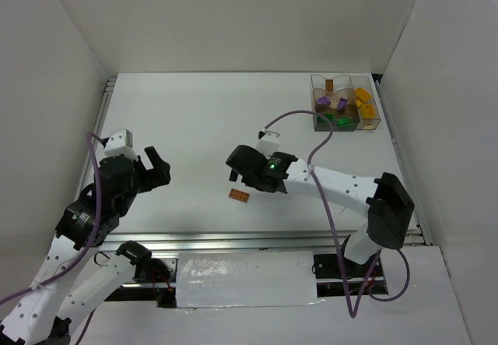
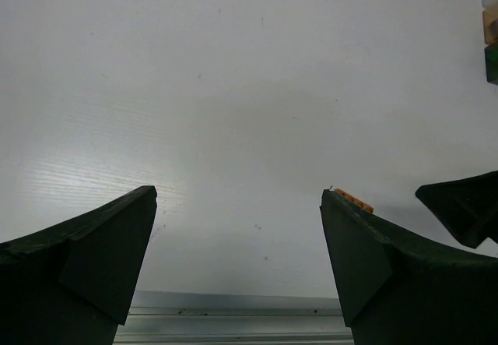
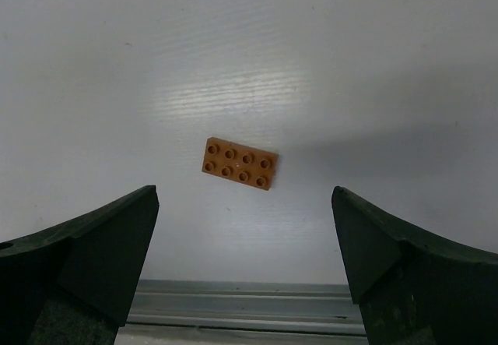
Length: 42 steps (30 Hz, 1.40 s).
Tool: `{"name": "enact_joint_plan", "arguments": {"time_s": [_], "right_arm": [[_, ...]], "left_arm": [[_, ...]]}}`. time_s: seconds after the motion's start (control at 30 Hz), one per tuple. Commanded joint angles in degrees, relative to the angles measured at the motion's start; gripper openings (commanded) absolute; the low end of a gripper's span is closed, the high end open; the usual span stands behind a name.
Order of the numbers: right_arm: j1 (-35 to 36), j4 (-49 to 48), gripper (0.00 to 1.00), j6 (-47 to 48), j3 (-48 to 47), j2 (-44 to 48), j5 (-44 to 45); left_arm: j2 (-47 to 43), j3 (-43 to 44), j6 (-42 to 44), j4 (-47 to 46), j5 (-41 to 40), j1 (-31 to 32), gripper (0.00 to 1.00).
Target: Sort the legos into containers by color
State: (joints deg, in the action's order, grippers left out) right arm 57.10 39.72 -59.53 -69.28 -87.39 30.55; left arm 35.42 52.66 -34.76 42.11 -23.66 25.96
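Orange-brown brick (image 3: 240, 163): studs up on worktop (image 3: 350, 65), well apart from box (image 1: 345, 102) | likely light, stiff, slick; pinch across short width | right tool (image 3: 243, 193) spread wide near it, empty | left tool (image 2: 237, 193) likewise

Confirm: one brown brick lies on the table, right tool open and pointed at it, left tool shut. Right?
Wrong on the left tool: it is open, jaws wide apart in the left wrist view. The brown brick and the open right tool are as stated.
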Motion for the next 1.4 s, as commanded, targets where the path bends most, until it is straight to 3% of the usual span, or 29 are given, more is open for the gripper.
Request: {"name": "enact_joint_plan", "arguments": {"time_s": [0.0,0.13,0.27,0.53,0.8,0.93,1.07,1.2,1.23,1.33,1.37], "right_arm": [[2.7,5.7,1.0,-13.9,-4.8,-5.1,7.9],[4.3,13.0,1.0,-20.0,-14.2,-16.7,8.2],[4.3,11.3,1.0,-18.5,-16.5,-24.1,5.2],[4.2,8.4,1.0,-17.2,-14.5,-27.9,2.1],[3.3,-0.6,0.97,-14.5,-7.6,-27.1,-2.2],[3.3,1.1,0.94,-15.2,-8.7,-29.6,-1.1],[3.3,1.0,0.56,-15.5,-8.3,-30.0,-0.9],[3.3,-1.1,0.42,-15.2,-5.4,-28.3,-1.4],[3.3,-1.2,0.27,-15.1,-5.3,-27.8,-1.3],[3.3,-1.4,0.2,-14.8,-4.6,-26.5,-0.9],[3.2,-3.3,0.07,-13.3,-3.5,-26.0,-1.1]], "left_arm": [[0.0,-1.0,-0.1,-1.7,1.1,0.1,1.0],[1.1,-1.0,0.7,-2.2,2.9,0.7,1.0],[2.0,-1.0,1.6,-2.5,4.1,1.2,0.99],[1.4,-1.3,2.9,-3.5,6.4,2.0,0.99],[1.0,-1.2,3.0,-3.6,7.0,2.2,0.99],[0.7,-1.2,3.0,-3.7,7.0,2.3,0.99],[0.4,-1.3,2.9,-3.6,6.5,2.2,1.0],[-0.3,-1.3,2.9,-3.5,6.3,2.3,0.99],[-0.4,-1.4,2.9,-3.6,6.3,2.3,1.0],[-0.6,-1.3,2.7,-3.4,6.0,2.3,1.0],[-0.7,-1.2,2.7,-3.3,5.9,2.3,0.99]]}}
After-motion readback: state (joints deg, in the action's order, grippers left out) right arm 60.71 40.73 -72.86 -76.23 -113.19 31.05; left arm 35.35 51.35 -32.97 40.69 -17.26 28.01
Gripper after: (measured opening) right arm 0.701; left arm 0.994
